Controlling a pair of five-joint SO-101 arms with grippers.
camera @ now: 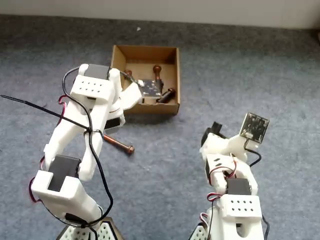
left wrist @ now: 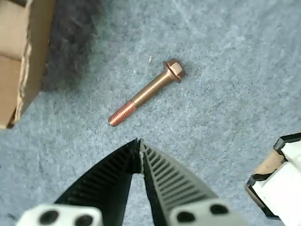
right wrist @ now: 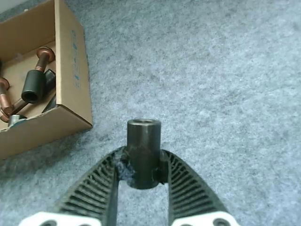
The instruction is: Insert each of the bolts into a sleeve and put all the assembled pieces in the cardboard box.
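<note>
The left gripper (left wrist: 140,147) sits clenched, empty, near the copper bolt (left wrist: 146,92); the right gripper (right wrist: 142,165) grasps a dark sleeve (right wrist: 144,136). The cardboard box (right wrist: 75,70) holds assembled pieces (right wrist: 35,82).

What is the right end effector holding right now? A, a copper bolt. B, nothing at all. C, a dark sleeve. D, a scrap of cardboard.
C: in the right wrist view the right end effector is shut on a dark sleeve, while the copper bolt lies loose on the carpet.
</note>
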